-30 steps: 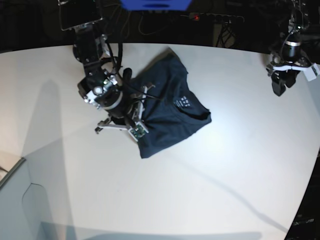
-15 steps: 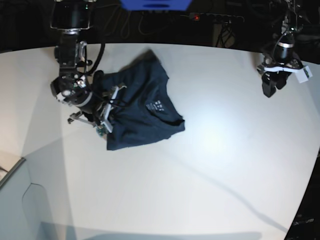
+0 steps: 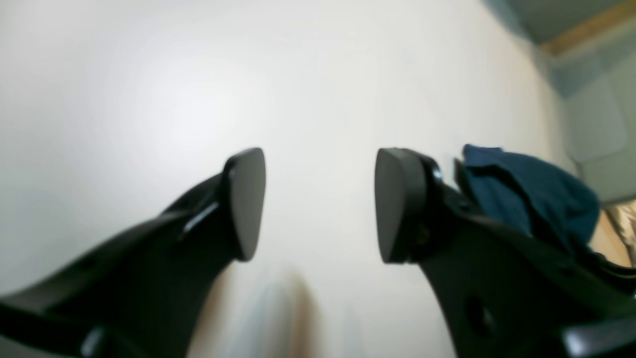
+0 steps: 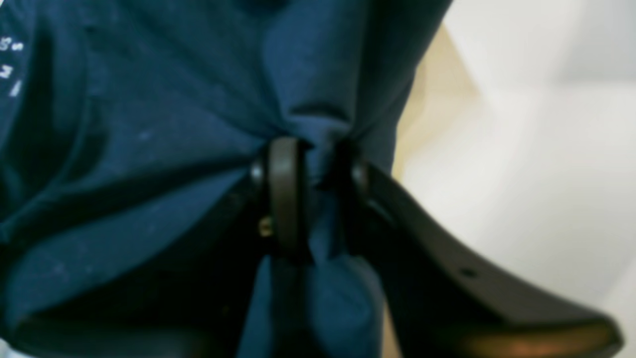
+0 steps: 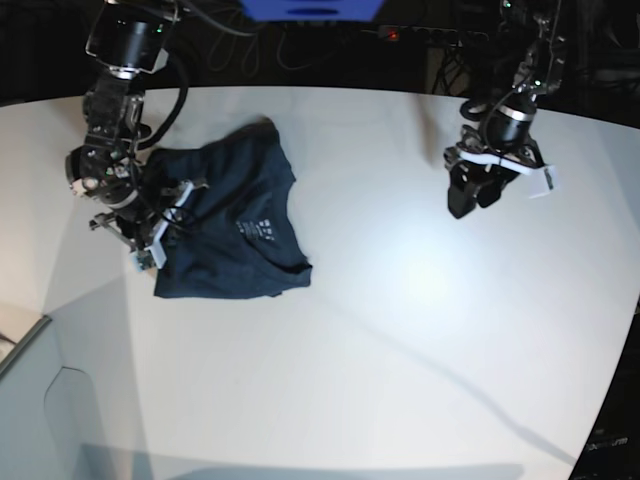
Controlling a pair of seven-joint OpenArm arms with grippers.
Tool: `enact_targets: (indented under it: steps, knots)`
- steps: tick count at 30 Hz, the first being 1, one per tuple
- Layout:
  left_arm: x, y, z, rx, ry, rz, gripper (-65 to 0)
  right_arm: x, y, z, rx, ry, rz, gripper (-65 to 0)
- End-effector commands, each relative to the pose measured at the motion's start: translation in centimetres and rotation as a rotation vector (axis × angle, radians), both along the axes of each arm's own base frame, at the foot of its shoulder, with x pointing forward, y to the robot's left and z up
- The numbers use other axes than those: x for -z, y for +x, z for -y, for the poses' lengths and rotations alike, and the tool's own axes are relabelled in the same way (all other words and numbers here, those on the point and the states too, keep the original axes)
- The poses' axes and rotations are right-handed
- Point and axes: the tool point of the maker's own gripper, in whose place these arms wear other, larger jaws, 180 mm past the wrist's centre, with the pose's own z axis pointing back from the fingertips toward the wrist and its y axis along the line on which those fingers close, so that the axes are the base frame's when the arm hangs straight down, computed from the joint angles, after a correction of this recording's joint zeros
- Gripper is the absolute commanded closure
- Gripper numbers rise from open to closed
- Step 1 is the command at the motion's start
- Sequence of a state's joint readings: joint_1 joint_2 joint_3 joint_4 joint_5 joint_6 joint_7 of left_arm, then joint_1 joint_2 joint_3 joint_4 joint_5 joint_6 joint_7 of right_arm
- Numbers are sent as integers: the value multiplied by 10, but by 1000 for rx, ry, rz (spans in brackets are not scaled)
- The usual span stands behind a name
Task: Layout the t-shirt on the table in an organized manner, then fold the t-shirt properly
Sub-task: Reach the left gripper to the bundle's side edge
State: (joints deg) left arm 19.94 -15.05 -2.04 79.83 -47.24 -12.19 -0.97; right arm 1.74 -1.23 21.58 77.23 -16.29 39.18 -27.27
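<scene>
T-shirt lies bunched, not flat, on the white surface, toward the right arm's side. Right gripper: jaws narrow, a pinch of navy cloth between them at the shirt's edge. Left gripper: jaws wide, nothing between them, hovering well apart from the shirt over bare surface. Step judged: layout, folding not begun. Next move likely calls for the left gripper to take an opposite edge so the cloth can be spread.

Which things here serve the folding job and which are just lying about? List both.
For the job: dark navy blue soft cloth t-shirt; large smooth white tabletop; right tool, pinching the shirt; left tool, open over bare table.

Lying about: pale grey box corner; black power strip.
</scene>
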Motion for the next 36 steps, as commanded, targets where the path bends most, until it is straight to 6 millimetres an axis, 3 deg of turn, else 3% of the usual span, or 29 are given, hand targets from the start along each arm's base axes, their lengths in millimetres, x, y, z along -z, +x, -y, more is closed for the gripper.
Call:
enact_targets:
  steps: [1, 5, 9, 13, 18, 21, 34, 36]
  knots:
    - [-11, 6, 7, 20, -12, 42, -341, -6, 4, 1, -10, -5, 15, -198]
    - [-17, 18, 42, 104, -42, 66, -342, -12, 0, 14, 25, -21, 30, -287]
    - [-22, 25, 64, 158, -58, 83, -342, -29, 2, 21, 31, -51, 77, -352]
    - [-22, 24, 67, 165, -60, 83, -342, -48, 7, 25, 31, -81, 130, -384]
    - [-25, 29, 68, 165, -62, 94, -342, -47, 4, 26, 31, -84, 125, -385]
    - [-27, 34, 84, 158, -100, 102, -342, -51, 0, 28, 32, -96, 134, -385]
    - [-3, 56, 197, 396, -240, -115, -345, -68, -18, 37, 37, -151, 163, -404]
    - [-3, 56, 213, 454, -225, -120, -392, -69, -20, 43, 53, -158, 163, -404]
